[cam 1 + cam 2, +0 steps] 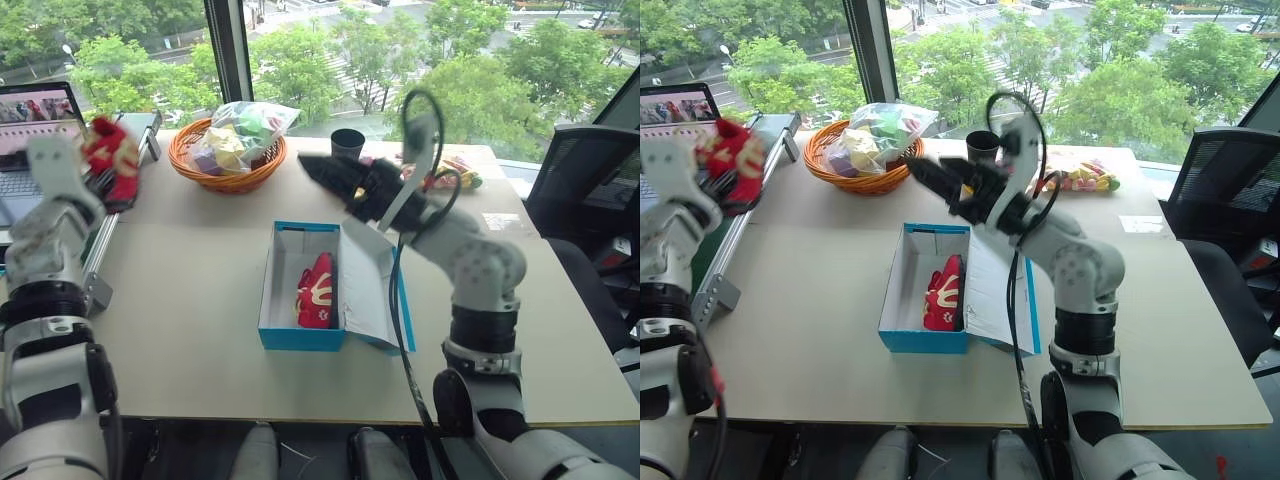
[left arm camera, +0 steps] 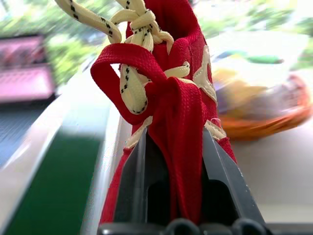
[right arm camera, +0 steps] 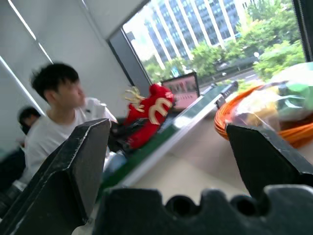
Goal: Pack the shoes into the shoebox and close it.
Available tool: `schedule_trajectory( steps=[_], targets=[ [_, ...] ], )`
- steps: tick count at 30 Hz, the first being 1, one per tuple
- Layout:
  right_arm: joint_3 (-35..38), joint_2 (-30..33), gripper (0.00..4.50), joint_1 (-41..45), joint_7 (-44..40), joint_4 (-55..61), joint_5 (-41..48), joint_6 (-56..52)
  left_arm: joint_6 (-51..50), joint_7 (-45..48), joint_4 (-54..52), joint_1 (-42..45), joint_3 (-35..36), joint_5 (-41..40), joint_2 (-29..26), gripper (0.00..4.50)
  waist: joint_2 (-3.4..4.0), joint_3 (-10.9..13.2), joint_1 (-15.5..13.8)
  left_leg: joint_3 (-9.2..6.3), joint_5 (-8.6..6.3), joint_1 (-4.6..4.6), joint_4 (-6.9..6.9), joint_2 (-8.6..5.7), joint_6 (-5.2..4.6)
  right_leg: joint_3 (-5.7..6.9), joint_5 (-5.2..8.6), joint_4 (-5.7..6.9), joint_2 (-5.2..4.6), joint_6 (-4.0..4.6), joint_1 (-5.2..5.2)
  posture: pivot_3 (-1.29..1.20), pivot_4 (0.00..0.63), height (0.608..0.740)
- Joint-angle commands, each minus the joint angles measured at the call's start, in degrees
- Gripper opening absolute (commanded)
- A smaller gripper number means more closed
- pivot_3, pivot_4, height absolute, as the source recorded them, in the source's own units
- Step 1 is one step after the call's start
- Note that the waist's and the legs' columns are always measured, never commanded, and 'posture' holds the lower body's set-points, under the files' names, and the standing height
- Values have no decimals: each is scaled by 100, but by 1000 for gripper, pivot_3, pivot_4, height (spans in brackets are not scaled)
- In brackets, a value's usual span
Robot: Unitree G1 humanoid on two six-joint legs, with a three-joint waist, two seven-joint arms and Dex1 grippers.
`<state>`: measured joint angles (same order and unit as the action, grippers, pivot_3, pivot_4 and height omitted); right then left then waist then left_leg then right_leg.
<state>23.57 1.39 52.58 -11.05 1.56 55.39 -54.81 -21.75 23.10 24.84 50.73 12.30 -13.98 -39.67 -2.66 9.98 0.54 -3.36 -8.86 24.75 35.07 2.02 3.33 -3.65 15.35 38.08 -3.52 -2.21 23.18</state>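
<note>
Box point(image 1: 300, 338) is seen nearest on the pale table point(image 1: 180, 300): one blue shoebox, white inside, with its long axis running away from the robot. Its lid point(image 1: 368, 285) is hinged along the right side and lies open, tilted outward. No writing on it can be read. One red shoe point(image 1: 317, 292) lies inside against the right wall, its long axis along the box's; it is turned on its side, so that the cream curved marking faces up. Which end is the toe cannot be told.

Above the far end of the box the right gripper point(image 1: 312, 168) is held in the air, pointing to the left, its two black fingers spread wide with nothing between them.

At the table's left edge the left gripper point(image 1: 108, 178) is raised and clamped on the second shoe point(image 1: 112, 150). In the left wrist view the fingers point(image 2: 220, 171) are pressed against the red fabric, and the pale speckled laces point(image 2: 129, 90) stand above them. So two shoes are counted, one boxed and one held.

Farther back, one orange basket point(image 1: 228, 172) with bagged items, one dark cup point(image 1: 347, 143) and a packet of coloured items point(image 1: 1080, 180) are set near the window. A laptop point(image 1: 30, 130) stands at the far left. Two people point(image 3: 58, 122) are visible in the right wrist view.
</note>
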Motion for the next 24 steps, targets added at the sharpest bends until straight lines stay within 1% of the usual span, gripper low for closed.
schedule_trajectory(
  steps=[1, 4, 6, 8, 10, 12, 14, 16, 20, 24],
  targets=[
    [1059, -142, 4500, 303, 1528, -539, 1189, 87, -480, -205, -1378, -100, -579, 273, 318, 167, 5, 3, 25, 1, 0, 0, -7, -2, 0, -3, 0, -2, 0, 0, 3, 0, 150, 734],
    [932, -44, 4500, 270, 1750, -305, 1481, -131, -1001, -382, -2295, -61, -805, -8, 1002, 167, 31, 19, 116, 16, 1, 1, -21, 3, -3, -18, 0, 2, 6, 1, 31, 0, 150, 734],
    [828, 3, 4500, 230, 1888, -248, 1585, -160, -1262, -384, -2596, -13, -886, -57, 1239, 167, 34, 21, 198, 16, 4, 26, -15, 3, -8, -20, 0, 3, 8, 0, 57, 0, 150, 734],
    [653, 117, 4500, 43, 1930, -139, 1500, -189, -1626, -462, -2905, 143, -978, -230, 1613, 167, 34, 21, 285, 23, 7, 52, -9, 3, -11, -30, 0, 14, 9, 1, 93, 0, 150, 734],
    [464, 239, 4500, -77, 1895, -71, 1368, -185, -1854, -466, -3075, 222, -1023, -324, 1800, 167, 34, 21, 325, 22, 9, 55, -5, 2, -16, -30, 0, 48, 9, 1, 94, 0, 150, 734],
    [133, 452, 4500, -233, 1706, 13, 1018, -139, -2268, -337, -3252, 293, -1211, -444, 1910, 167, 34, 20, 356, 24, 10, 55, -6, 1, -17, -31, 0, 45, 9, 1, 95, 0, 150, 734],
    [-181, 708, 4500, -367, 1490, 96, 691, -68, -2455, -275, -3372, 331, -1375, -396, 1892, 167, 37, 20, 356, 24, 10, 54, -5, 0, -18, -32, 0, 40, 9, 0, 94, 0, 150, 734],
    [-123, 833, 4500, -382, 1519, 72, 636, 59, -2544, -275, -3471, 369, -1355, -443, 1907, 167, 39, 21, 355, 24, 13, 52, -4, -2, -22, -33, 1, 14, 9, 0, 94, 0, 150, 734],
    [-80, 990, 4500, -334, 1461, 53, 560, 188, -2684, -275, -3573, 328, -1346, -523, 2013, 167, 39, 22, 329, 24, 20, 53, -1, -2, -32, -34, 1, 12, 10, 0, 92, 0, 150, 734],
    [-159, 1069, 4500, -186, 1344, 179, 657, 174, -2754, -313, -3628, 169, -1415, -558, 2262, 167, 39, 21, 309, 23, 20, 53, 1, -3, -33, -34, 0, 10, 9, 0, 89, 0, 150, 734]
  ],
)
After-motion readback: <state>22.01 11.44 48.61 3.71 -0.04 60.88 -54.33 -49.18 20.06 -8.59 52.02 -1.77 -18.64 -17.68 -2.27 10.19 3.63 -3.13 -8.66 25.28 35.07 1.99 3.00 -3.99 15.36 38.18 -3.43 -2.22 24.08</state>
